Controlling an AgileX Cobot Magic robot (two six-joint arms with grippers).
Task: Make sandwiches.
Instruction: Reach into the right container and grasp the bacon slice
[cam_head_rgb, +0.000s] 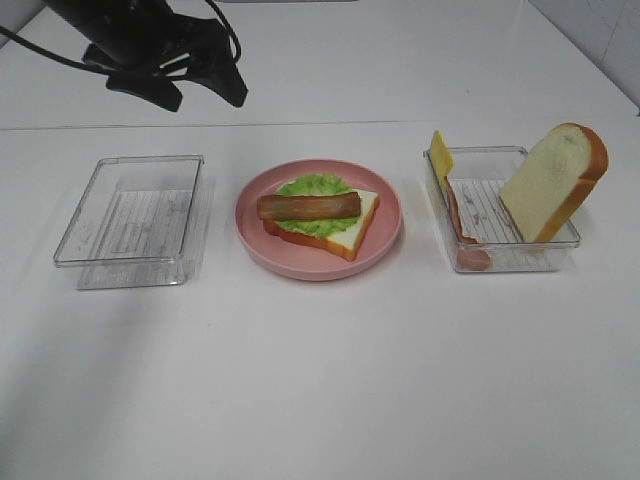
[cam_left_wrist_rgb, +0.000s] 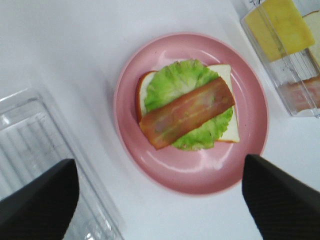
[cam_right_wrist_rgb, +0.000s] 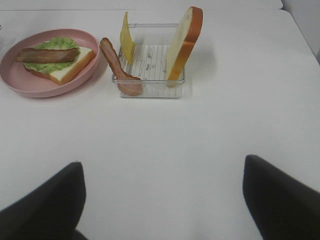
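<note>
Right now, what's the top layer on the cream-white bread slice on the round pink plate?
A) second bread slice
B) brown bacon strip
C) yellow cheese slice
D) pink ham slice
B: the brown bacon strip lies across the green lettuce leaf on that bread slice. The cheese, ham and other bread slice are over at the clear plastic tray on the right.

No text, label, brand, number or sign is readable anywhere.
</note>
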